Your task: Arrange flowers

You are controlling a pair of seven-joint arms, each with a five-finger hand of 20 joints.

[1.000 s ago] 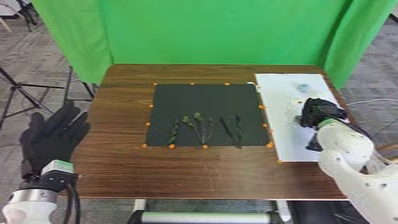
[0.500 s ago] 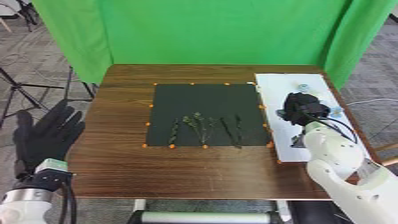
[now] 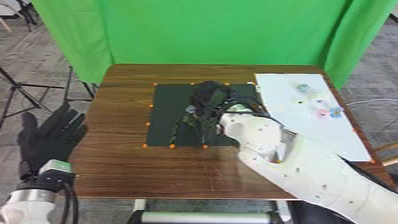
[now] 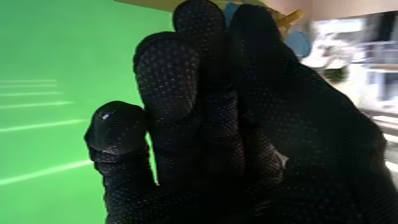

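Note:
Over the upper middle of the black mat (image 3: 169, 92), my right hand (image 3: 210, 95) is closed on a pale blue flower (image 3: 190, 108) at its left side. In the right wrist view the flower's blue petals (image 4: 299, 44) peek out past the fingertips of my right hand (image 4: 204, 125), pinched between thumb and fingers. Dark green stems (image 3: 174, 131) lie on the mat below the hand; the forearm covers those farther right. Flower heads, a whitish one (image 3: 303, 87), a pink one (image 3: 322, 113) and a blue one (image 3: 336, 110), rest on the white board (image 3: 320, 137). My left hand (image 3: 51, 142) is open, left of the table.
Small orange markers line the mat's edges. The brown table (image 3: 133, 175) extends around the mat, with a green curtain (image 3: 213, 30) behind its far edge. My right arm crosses the lower part of the white board and the table's right front.
My right hand has moved left from the white board to over the black mat, bringing the pale blue flower with it. The left hand has barely shifted and stays open.

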